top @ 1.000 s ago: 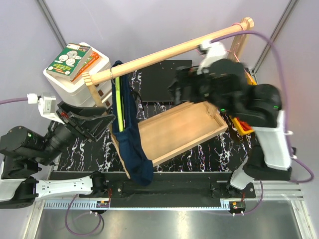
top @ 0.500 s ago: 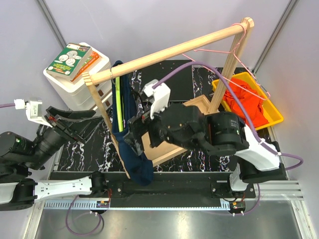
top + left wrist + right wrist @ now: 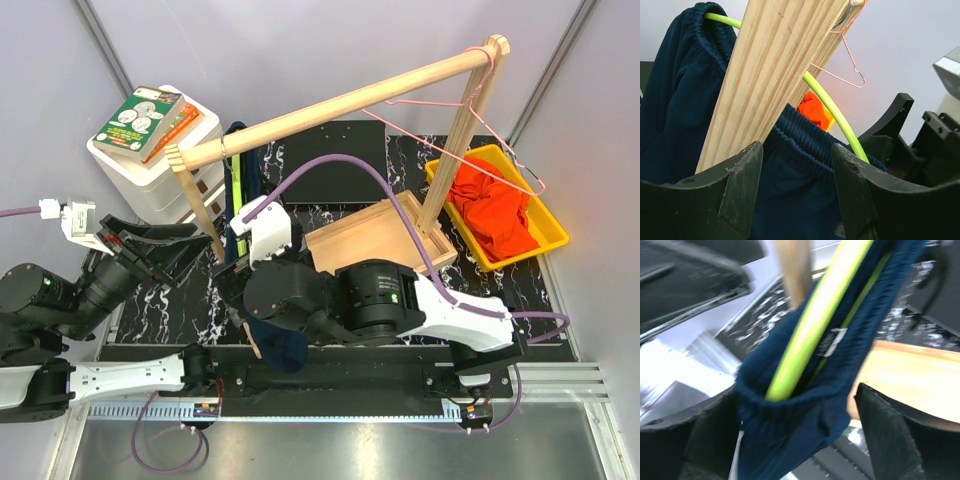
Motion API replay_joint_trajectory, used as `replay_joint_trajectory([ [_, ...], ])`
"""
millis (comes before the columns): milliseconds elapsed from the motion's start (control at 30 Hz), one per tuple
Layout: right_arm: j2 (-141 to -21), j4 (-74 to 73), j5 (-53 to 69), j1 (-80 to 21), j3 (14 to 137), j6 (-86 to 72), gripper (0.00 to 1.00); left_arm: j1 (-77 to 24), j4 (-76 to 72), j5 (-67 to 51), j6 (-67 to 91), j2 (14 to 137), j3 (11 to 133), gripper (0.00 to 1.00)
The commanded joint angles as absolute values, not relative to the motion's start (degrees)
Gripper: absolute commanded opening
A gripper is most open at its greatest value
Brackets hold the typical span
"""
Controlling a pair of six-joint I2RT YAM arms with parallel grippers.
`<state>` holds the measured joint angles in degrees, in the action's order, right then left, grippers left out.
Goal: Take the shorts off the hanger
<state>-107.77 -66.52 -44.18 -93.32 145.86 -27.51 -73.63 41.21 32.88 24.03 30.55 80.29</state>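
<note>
Now the right gripper [image 3: 799,432], fingers spread wide, straddles the dark navy cloth shorts [image 3: 805,410] hanging on the yellow-green hanger [image 3: 810,320] at the left end of the wooden rail [image 3: 340,100], so next it should probably pinch and pull, while the left gripper [image 3: 796,172] hovers half-open, empty.

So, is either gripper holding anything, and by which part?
Nothing is held. The right gripper is open around the navy shorts' waistband; the left gripper is open.

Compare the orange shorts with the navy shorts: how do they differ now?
The orange shorts lie crumpled in the yellow bin; the navy shorts hang from the yellow-green hanger on the wooden rail. The orange shorts are bright, the navy shorts dark. Both are soft cloth.
</note>
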Motion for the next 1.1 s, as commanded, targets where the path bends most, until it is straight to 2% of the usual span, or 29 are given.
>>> replay_joint_trajectory([
  [0, -106.35, -65.92, -56.77, -93.34, 145.55, -28.65, 0.89, -73.65, 40.34, 33.49, 24.61, 32.34, 81.12, 0.6],
  [33, -105.65, -65.13, -57.13, -93.34, 144.94, -28.04, 0.83, -73.57, 40.25, 33.4, 24.52, 32.52, 81.3, 0.6],
  [67, -105.3, -63.21, -57.56, -93.25, 144.24, -27.52, 0.67, -73.65, 40.34, 33.4, 24.61, 32.61, 81.39, 0.6],
  [167, -103.71, -60.31, -57.83, -93.25, 141.69, -26.37, 0.37, -73.65, 40.25, 33.31, 24.7, 33.31, 81.56, 0.59],
  [233, -102.75, -59.51, -58.18, -93.25, 140.37, -26.02, 0.32, -73.65, 40.17, 33.14, 24.79, 33.84, 81.65, 0.59],
  [300, -102.22, -59.15, -58.8, -93.25, 139.14, -25.84, 0.15, -73.65, 40.17, 32.79, 24.87, 34.36, 81.74, 0.59],
  [400, -100.55, -58.97, -60.55, -93.25, 137.21, -25.93, 0.01, -73.65, 40.17, 32.08, 24.78, 35.15, 82.0, 0.58],
  [800, -94.31, -51.07, -60.39, -93.16, 140.54, -13.72, 0.0, -73.65, 34.02, 27.86, 25.49, 36.3, 80.33, 0.57],
  [1067, -86.14, -47.29, -56.6, -93.25, 132.3, -13.97, 0.0, -73.65, 32.0, 25.67, 25.75, 37.7, 80.15, 0.57],
])
